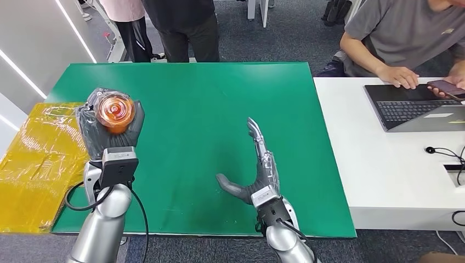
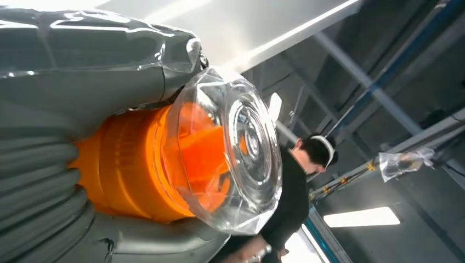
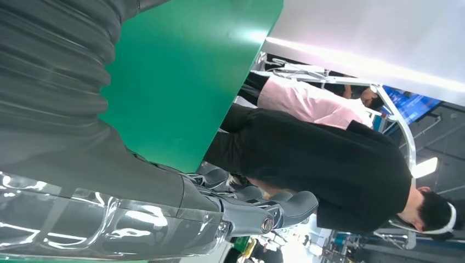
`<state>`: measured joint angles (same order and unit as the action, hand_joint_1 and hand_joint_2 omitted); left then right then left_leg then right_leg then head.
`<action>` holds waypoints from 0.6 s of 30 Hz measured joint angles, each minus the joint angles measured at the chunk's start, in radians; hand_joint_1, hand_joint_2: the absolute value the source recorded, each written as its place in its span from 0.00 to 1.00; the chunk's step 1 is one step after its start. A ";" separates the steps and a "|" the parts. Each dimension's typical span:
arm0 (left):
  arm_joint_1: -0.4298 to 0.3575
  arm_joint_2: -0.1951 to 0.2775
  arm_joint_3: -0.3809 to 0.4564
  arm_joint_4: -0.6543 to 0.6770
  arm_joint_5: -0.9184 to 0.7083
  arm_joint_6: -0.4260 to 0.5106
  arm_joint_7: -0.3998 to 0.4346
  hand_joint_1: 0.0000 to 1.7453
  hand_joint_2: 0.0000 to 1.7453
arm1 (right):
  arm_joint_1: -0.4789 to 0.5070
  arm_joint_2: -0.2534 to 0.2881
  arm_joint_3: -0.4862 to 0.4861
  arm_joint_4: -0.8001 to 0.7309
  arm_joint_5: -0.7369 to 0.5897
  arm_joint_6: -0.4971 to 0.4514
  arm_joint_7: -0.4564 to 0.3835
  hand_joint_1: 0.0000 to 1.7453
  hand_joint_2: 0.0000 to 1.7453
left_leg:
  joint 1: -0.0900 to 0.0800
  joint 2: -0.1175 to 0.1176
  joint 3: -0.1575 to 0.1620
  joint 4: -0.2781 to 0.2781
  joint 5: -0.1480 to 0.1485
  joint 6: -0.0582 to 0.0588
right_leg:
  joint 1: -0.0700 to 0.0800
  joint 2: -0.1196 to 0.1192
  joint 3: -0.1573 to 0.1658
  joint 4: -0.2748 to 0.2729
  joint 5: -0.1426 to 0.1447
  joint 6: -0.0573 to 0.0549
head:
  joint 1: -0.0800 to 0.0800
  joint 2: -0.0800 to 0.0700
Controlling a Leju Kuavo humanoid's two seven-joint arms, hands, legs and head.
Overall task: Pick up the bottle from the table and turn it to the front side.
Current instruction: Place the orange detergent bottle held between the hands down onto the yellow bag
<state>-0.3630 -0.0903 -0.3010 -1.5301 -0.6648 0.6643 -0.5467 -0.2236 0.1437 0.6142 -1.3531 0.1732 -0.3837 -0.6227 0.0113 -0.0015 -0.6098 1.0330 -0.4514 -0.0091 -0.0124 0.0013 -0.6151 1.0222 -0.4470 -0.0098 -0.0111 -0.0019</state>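
Note:
My left hand (image 1: 109, 129) grips an orange bottle (image 1: 114, 112) with a clear ribbed cap, lifted above the left part of the green table (image 1: 203, 98); its cap end faces up toward the head camera. In the left wrist view the bottle (image 2: 164, 164) sits between my grey fingers (image 2: 38, 181) and thumb, its clear cap (image 2: 241, 148) sticking out past them. My right hand (image 1: 257, 172) is open over the table's middle front, fingers straight and pointing away, thumb out to the left, holding nothing. Its fingers (image 3: 247, 205) extend beside the green table surface (image 3: 181, 71) in the right wrist view.
A yellow plastic sheet (image 1: 33, 164) lies at the table's left edge. A white desk (image 1: 384, 164) with a laptop (image 1: 411, 104) adjoins on the right, where a seated person (image 1: 406, 33) holds a phone. Two people (image 1: 181, 27) stand behind the far edge.

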 joint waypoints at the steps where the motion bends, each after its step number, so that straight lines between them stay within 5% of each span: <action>1: -0.013 0.005 0.000 0.013 -0.020 0.009 0.004 1.00 1.00 | 0.000 0.000 0.000 0.000 0.000 -0.003 -0.001 0.00 1.00 | 0.000 0.000 0.000 0.000 0.000 0.000 | 0.000 0.000 0.000 0.000 0.000 0.000 | 0.000 0.000; 10: -0.054 0.025 0.002 0.085 -0.094 0.026 0.022 1.00 1.00 | 0.001 0.000 0.000 -0.003 0.002 -0.009 -0.002 0.00 1.00 | 0.000 0.000 0.000 0.000 0.000 0.000 | 0.000 0.000 0.000 0.000 0.000 0.000 | 0.000 0.000; 18: -0.069 0.045 0.108 0.139 -0.699 0.029 0.103 1.00 1.00 | 0.007 0.000 0.000 -0.034 0.019 -0.007 0.026 0.00 1.00 | 0.000 0.001 0.000 0.000 0.000 0.000 | 0.000 0.001 0.000 0.000 0.000 0.000 | 0.000 0.000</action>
<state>-0.4325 -0.0450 -0.1927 -1.3914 -1.3640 0.6931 -0.4434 -0.2166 0.1438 0.6138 -1.3873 0.1923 -0.3903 -0.5970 0.0114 -0.0003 -0.6095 1.0330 -0.4514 -0.0092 -0.0124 0.0028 -0.6156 1.0224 -0.4470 -0.0098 -0.0112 -0.0019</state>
